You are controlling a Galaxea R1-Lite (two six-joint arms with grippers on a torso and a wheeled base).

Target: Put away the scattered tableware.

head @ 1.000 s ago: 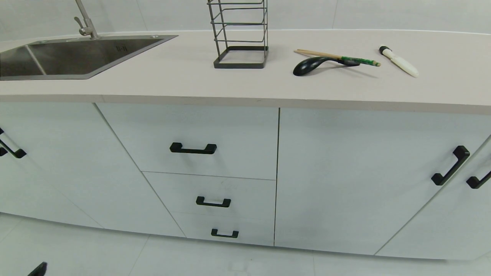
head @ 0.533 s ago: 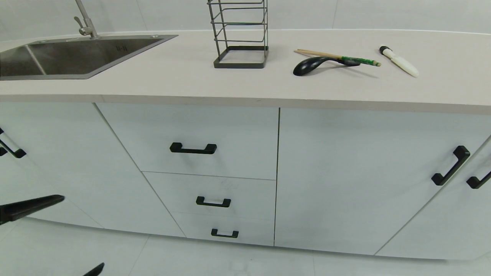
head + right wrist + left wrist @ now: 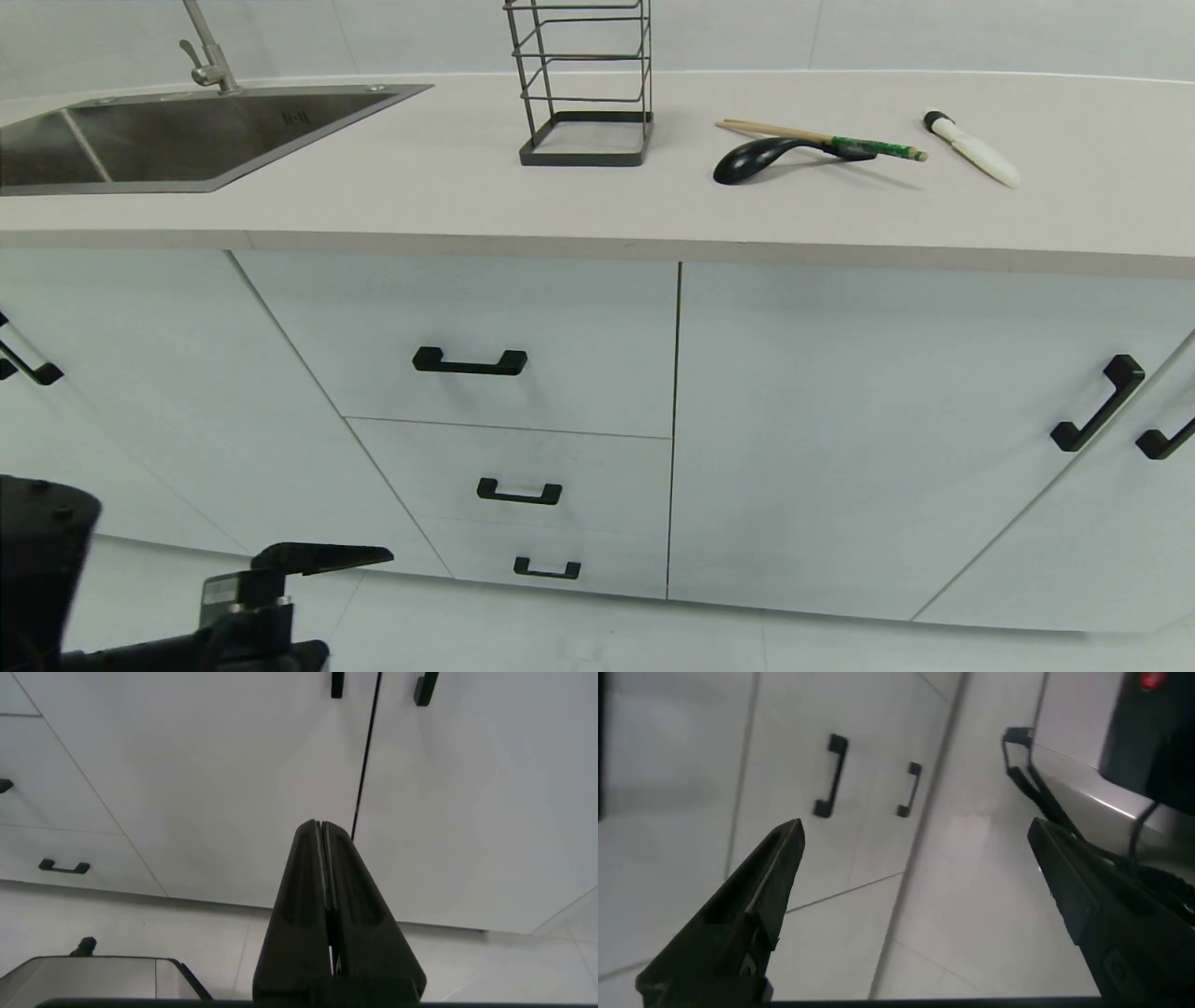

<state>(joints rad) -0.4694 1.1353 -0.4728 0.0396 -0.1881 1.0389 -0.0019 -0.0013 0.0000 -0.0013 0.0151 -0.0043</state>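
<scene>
On the counter's right part lie a black spoon, a pair of wooden chopsticks with green ends resting across the spoon's handle, and a white utensil with a black end. A tall dark wire rack stands upright at mid counter, left of them. My left gripper is open with nothing between its fingers; one finger shows low at the left, in front of the cabinets and far below the counter. My right gripper is shut on nothing and faces the white cabinet doors.
A steel sink with a faucet takes up the counter's far left. Below the counter are three drawers with black handles and cabinet doors with handles. The floor is light tile.
My left gripper has gone down at the lower left of the head view and swung to the right. The tableware and rack have not moved.
</scene>
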